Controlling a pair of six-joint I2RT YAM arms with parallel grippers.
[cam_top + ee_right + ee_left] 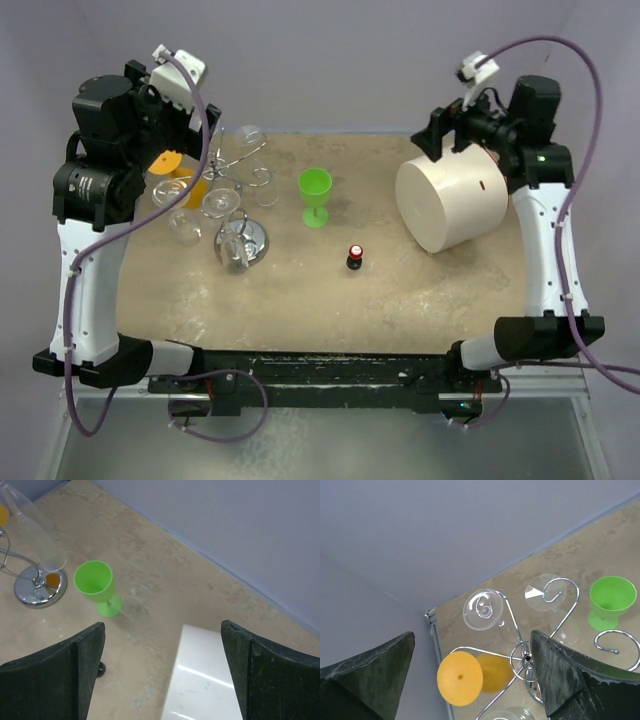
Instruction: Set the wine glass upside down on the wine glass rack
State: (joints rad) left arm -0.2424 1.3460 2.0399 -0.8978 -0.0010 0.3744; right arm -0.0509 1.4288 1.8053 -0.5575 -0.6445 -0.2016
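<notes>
Left gripper (472, 633), jaws wide, above rack (520, 656)

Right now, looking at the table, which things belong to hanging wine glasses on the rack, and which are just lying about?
Belong to the job: wine glass rack; green wine glass, standing upright, not hung; orange glass and clear glasses, hanging upside down on the rack.
Just lying about: big white cylinder; small red-and-black object.

The wine glass (315, 195) stands between the wine glass rack (243, 242) and the cylinder (452, 203).
</notes>
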